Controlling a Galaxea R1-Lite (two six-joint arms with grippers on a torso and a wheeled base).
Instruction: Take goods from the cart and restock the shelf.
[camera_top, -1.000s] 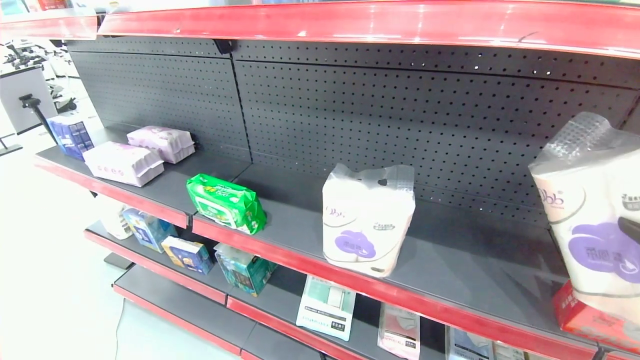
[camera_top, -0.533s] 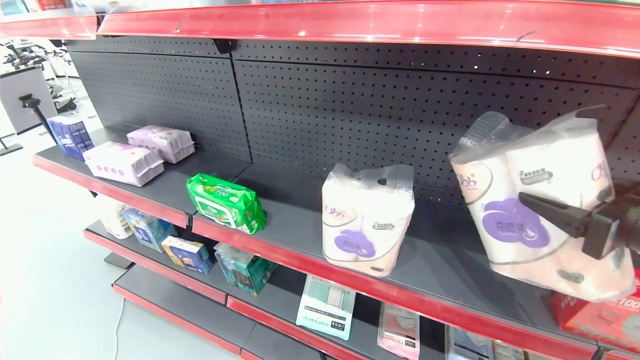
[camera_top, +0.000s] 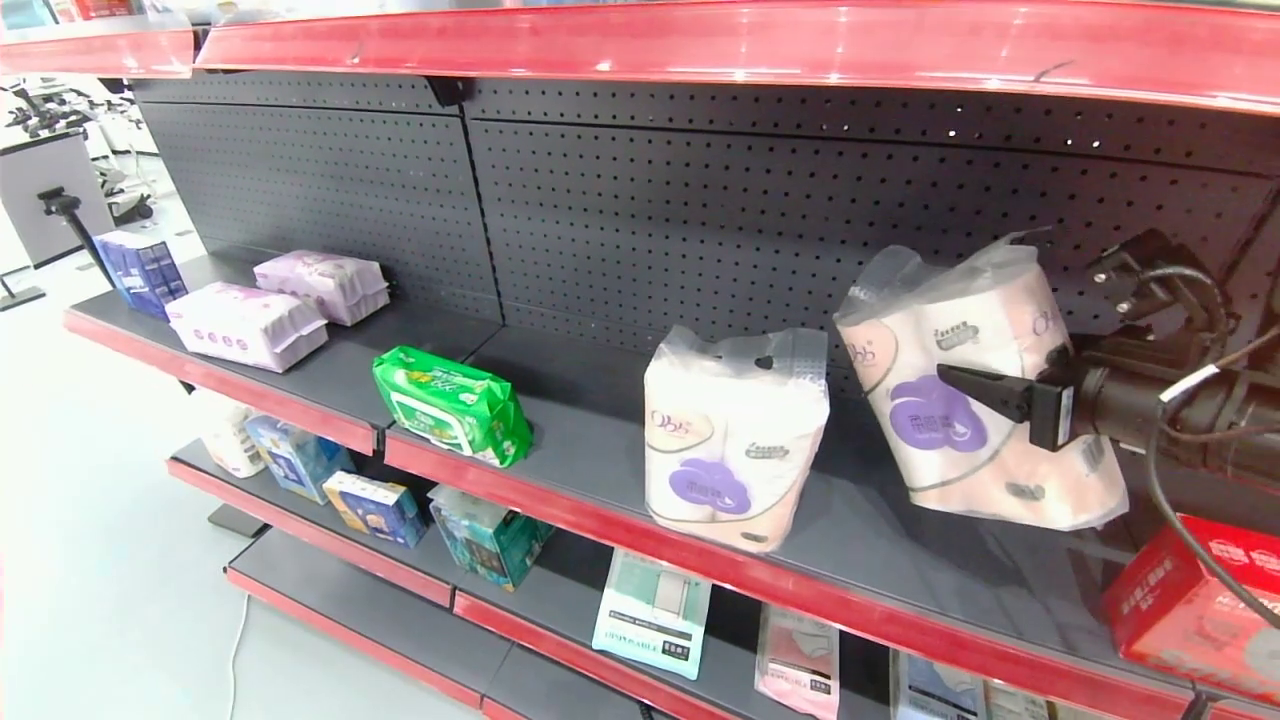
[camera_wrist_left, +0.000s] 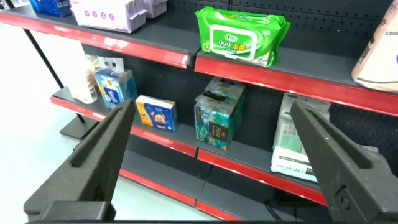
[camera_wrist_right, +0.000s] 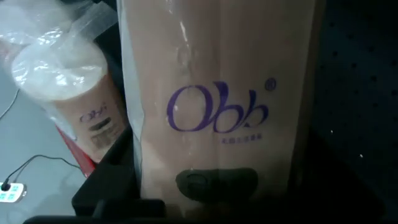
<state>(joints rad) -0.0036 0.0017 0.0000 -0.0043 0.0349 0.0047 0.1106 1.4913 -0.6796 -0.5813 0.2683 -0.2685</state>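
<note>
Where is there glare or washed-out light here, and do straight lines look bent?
Head view: lamps glare in streaks on the red upper shelf edge, the floor is washed out white, and shelf lines bow. Right wrist view: the held toilet paper pack is dimly lit. Left wrist view: the green wipes pack is evenly lit.

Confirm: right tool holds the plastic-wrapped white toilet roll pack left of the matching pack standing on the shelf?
Not quite. In the head view, the plastic-wrapped white toilet roll pack in the right tool is right of the standing matching pack, not left.
</note>
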